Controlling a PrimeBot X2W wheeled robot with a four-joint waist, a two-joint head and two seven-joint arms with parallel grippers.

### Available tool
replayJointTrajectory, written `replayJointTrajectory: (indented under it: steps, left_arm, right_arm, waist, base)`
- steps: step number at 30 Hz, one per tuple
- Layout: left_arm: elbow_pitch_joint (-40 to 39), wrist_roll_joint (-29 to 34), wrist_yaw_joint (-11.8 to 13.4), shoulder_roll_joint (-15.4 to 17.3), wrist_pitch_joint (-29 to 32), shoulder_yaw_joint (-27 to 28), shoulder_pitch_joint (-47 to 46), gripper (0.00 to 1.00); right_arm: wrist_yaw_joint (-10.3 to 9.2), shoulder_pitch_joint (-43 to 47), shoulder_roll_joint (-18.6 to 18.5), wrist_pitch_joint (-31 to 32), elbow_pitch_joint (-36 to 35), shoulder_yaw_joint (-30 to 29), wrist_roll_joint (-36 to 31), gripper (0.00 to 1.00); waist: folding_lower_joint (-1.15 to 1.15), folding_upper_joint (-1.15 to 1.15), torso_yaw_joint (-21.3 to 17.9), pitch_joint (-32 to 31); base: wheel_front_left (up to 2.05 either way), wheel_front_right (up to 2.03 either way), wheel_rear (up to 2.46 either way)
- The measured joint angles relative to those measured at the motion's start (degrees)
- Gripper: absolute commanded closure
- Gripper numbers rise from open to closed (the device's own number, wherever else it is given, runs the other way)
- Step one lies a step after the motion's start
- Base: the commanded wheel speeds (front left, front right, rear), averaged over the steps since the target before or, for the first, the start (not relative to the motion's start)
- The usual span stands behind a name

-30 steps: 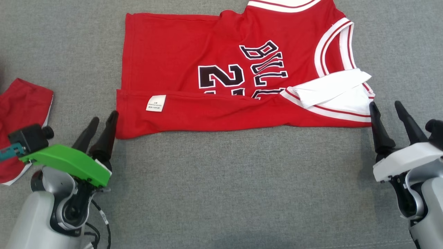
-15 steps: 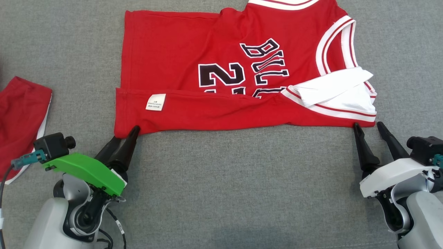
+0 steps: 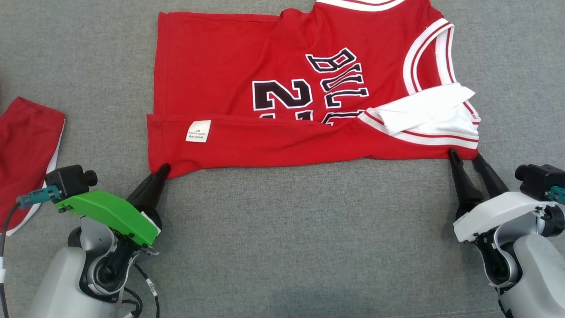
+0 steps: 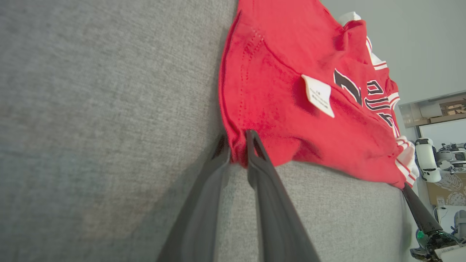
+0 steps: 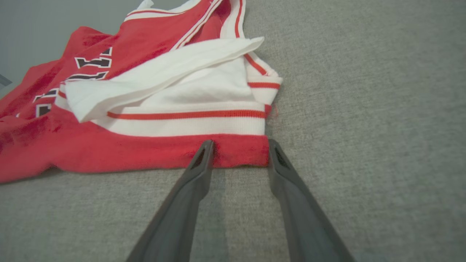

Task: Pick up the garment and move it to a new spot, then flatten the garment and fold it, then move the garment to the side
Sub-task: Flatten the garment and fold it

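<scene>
Here's the garment (image 3: 247,66), a red jersey with white short sleeves and white-and-red trim, spread across the grey worktop (image 3: 309,243), hem toward the robot's left and shoulders toward its right. Its near long side is folded up over the front, so the black number print (image 3: 282,95) is half covered and a white label (image 3: 198,131) sits on the folded strip near the hem. At the shoulder end a white sleeve is folded back on top of the red.

Down at the garment's near-left corner is the left gripper (image 3: 162,168). The left wrist view tells it plainly: the left gripper (image 4: 236,140) has its fingers (image 4: 256,149) drawn in tight, with the red hem corner bunched between them. That corner is grasped.

Over at the garment's near-right corner, the right gripper (image 3: 463,154) has its tips right at the fabric's edge. From the right wrist view, the right gripper (image 5: 240,143) stands with its fingers (image 5: 202,156) apart, one on each side of the short red strip below the white band, both tips touching the cloth's edge. The strip lies flat between them, not pinched, as that one is still closing.

Well off the garment's hem end, a second red cloth (image 3: 26,141) with a white edge lies by itself.
</scene>
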Motion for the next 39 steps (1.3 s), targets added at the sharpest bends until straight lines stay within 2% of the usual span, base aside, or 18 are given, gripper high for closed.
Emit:
replayJointTrajectory:
  steps: [8,14,22,31,39]
  left_arm:
    - [0.73,-0.82,-1.03,0.42,0.53,0.42,0.11,1.0]
    - [-1.9,-1.86,-1.98,2.11,0.54,1.42,2.33,1.0]
    - [-7.03,-3.03,-2.24,2.89,0.55,1.1,10.59,1.0]
    - [-10.68,-4.17,-0.92,2.44,0.63,0.64,22.83,1.0]
    - [-11.41,-3.57,-0.27,2.13,0.54,-0.04,23.36,1.0]
  right_arm:
    - [1.89,-0.12,0.32,1.88,1.24,-0.4,4.47,1.0]
    - [2.86,0.48,-1.94,3.09,-0.25,-1.89,7.62,1.0]
    - [3.09,8.79,-4.91,6.21,-3.83,-3.3,11.39,1.0]
    - [3.33,18.67,-5.19,7.59,-7.05,-5.39,14.68,1.0]
    - [3.32,19.01,-5.21,9.14,-7.65,-3.57,14.1,1.0]
  waist:
    - [0.0,0.0,-0.25,-1.91]
    - [0.0,0.0,-0.55,-4.16]
    - [0.0,0.0,-0.93,-7.51]
    - [0.0,0.0,-1.41,-8.45]
    - [0.0,0.0,-1.66,-6.54]
  base:
    - [0.0,0.0,0.0]
    - [0.0,0.0,0.0]
    - [0.0,0.0,0.0]
    - [0.0,0.0,0.0]
    - [0.0,0.0,0.0]
